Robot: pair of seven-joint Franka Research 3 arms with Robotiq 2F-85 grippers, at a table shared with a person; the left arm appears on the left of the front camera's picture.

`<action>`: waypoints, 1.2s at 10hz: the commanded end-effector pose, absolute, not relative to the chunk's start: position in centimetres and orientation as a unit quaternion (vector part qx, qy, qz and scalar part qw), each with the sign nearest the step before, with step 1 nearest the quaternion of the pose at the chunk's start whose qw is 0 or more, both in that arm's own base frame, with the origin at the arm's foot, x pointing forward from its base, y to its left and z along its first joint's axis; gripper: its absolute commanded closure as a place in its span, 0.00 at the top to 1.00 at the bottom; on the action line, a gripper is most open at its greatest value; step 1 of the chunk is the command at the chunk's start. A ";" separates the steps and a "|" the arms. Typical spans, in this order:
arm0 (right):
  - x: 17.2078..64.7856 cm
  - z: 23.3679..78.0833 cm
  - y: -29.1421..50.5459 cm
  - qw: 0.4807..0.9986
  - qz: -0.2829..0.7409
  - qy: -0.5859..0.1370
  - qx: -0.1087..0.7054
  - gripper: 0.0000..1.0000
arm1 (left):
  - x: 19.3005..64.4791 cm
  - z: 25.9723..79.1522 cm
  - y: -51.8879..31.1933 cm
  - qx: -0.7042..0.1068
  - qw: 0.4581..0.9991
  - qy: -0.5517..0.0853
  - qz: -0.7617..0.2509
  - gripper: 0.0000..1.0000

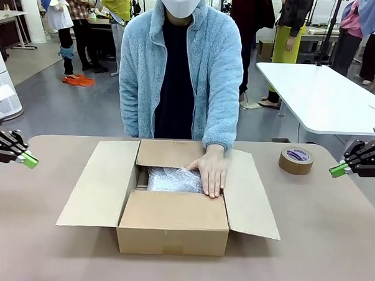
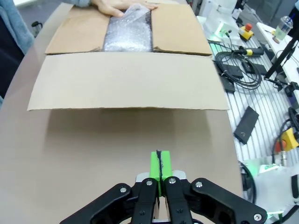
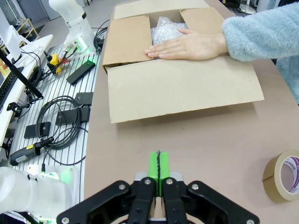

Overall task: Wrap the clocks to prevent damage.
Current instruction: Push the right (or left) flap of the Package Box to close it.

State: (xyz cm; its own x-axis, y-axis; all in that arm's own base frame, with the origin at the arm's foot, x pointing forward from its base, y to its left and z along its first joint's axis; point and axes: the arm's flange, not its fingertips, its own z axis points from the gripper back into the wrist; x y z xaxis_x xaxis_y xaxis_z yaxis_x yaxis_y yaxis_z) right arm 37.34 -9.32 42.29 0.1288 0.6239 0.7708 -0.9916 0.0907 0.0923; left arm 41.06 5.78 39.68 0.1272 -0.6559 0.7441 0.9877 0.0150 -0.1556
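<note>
An open cardboard box [image 1: 171, 224] sits mid-table with its flaps spread. Inside lies a bundle of bubble wrap [image 1: 173, 180], also seen in the left wrist view [image 2: 128, 32] and the right wrist view [image 3: 168, 25]; any clock under it is hidden. The person's hand [image 1: 212, 171] presses flat on the wrap and the box's edge. My left gripper [image 1: 30, 161] hovers shut at the table's left edge, well away from the box, pads together [image 2: 159, 164]. My right gripper [image 1: 337, 170] hangs shut at the right edge, empty [image 3: 159, 165].
A roll of brown packing tape [image 1: 296, 161] lies on the table right of the box, near my right gripper, and shows at the lower right of the right wrist view [image 3: 282, 176]. The person stands at the far side. Cables and devices lie off the robot's side.
</note>
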 end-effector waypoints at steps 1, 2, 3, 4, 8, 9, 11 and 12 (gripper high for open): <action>37.3 42.1 -9.3 0.676 0.593 -0.295 0.323 0.01 | 42.2 36.5 4.1 -0.322 0.671 -0.262 -0.614 0.00; 37.3 42.1 -9.3 0.676 0.593 -0.295 0.323 0.01 | 42.7 35.0 3.3 -0.326 0.676 -0.273 -0.602 0.00; 37.3 42.1 -9.3 0.676 0.593 -0.295 0.323 0.01 | 43.4 34.2 2.7 -0.322 0.676 -0.281 -0.601 0.00; 37.3 42.1 -9.3 0.676 0.593 -0.295 0.323 0.01 | 43.3 33.2 1.8 -0.320 0.674 -0.286 -0.601 0.00; 37.3 42.1 -9.3 0.676 0.593 -0.295 0.323 0.01 | 43.5 33.2 1.8 -0.328 0.682 -0.267 -0.597 0.00; 37.3 42.1 -9.3 0.676 0.593 -0.295 0.323 0.01 | 43.5 33.2 1.8 -0.328 0.682 -0.267 -0.597 0.00; 37.3 42.1 -9.3 0.676 0.593 -0.295 0.323 0.01 | 43.5 33.2 1.8 -0.328 0.682 -0.267 -0.597 0.00; 37.3 42.1 -9.3 0.676 0.593 -0.295 0.323 0.01 | 43.6 32.8 1.7 -0.325 0.682 -0.268 -0.597 0.00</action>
State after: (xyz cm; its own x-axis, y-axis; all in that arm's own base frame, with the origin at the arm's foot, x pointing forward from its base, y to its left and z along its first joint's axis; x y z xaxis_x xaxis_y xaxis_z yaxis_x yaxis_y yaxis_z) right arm 37.28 -9.47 42.27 0.1321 0.6235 0.7706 -0.9911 0.0943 0.0936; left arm 43.63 1.73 32.81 0.1433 -0.6405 0.7545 0.9894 0.0762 -0.1233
